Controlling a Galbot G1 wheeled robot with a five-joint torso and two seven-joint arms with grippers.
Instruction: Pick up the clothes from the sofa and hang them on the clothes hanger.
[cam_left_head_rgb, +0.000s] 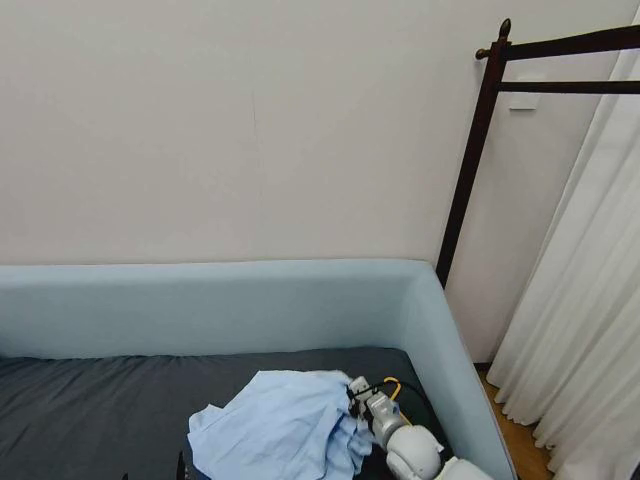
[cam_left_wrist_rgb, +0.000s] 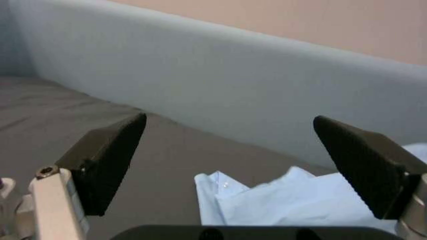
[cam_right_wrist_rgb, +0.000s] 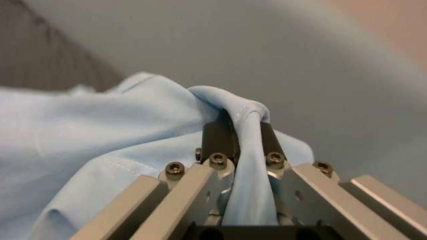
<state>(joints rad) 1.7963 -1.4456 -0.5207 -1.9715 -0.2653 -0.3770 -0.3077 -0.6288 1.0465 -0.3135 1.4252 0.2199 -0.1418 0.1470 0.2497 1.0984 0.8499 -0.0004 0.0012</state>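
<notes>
Shirt (cam_left_head_rgb: 290, 425) at sofa's (cam_left_head_rgb: 200, 305) right end looks limp; right end effector (cam_right_wrist_rgb: 243, 133) pinches a fold; left end effector (cam_left_wrist_rgb: 229, 127) stands wide.

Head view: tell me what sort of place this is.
Probably a room in a home: a pale blue sofa against a plain wall, a dark wooden clothes hanger beside it, and white curtains.

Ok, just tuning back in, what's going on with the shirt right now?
The right gripper is shut on a fold of the light blue shirt, which is bunched on the dark seat of the sofa. The left gripper is open above the seat beside the shirt, holding nothing. The clothes hanger stands past the sofa's right end; the shirt is not yet on it.
</notes>
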